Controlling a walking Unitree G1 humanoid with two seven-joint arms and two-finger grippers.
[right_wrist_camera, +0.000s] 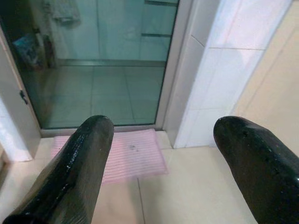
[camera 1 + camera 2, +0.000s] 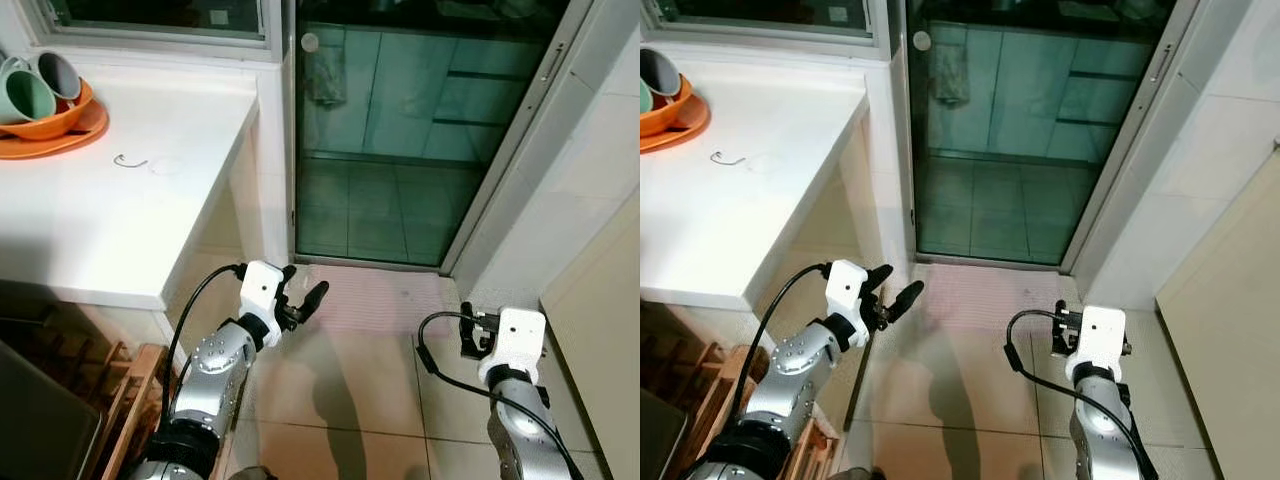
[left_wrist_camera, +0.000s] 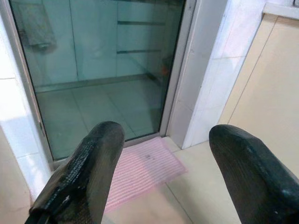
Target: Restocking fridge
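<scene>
Left eye view looks down at a beige tiled floor [image 2: 350, 400] in front of a tall glass sliding door with a silver metal frame [image 2: 400, 130]. A pink striped door mat [image 2: 375, 300] lies on the floor, right against the bottom of the door.

On the robot's left stands a white countertop [image 2: 130, 200]. At its far corner sits an orange plastic tray [image 2: 60, 135] with an orange bowl [image 2: 50, 118] on it, and one green mug and one grey mug lie tipped inside the bowl. A small bent wire hook [image 2: 128, 161] lies on the bare white top, near the tray but not touching it. Under the counter there is a wooden slatted rack [image 2: 125, 400].

The left gripper [image 2: 303, 300] is held out high over the floor, near the edge of the mat. Its two black fingers [image 3: 88, 168] are spread wide apart and nothing is between them (you can see the mat and the door through the gap).

The right gripper [image 1: 163, 163] is also held high over the tiles, on the robot's right, close to a white tiled wall [image 2: 580, 180]. Its fingers [image 1: 79, 168] are wide apart too, with nothing between them.

No fridge or food can be seen from here, so I cannot tell where they are.
</scene>
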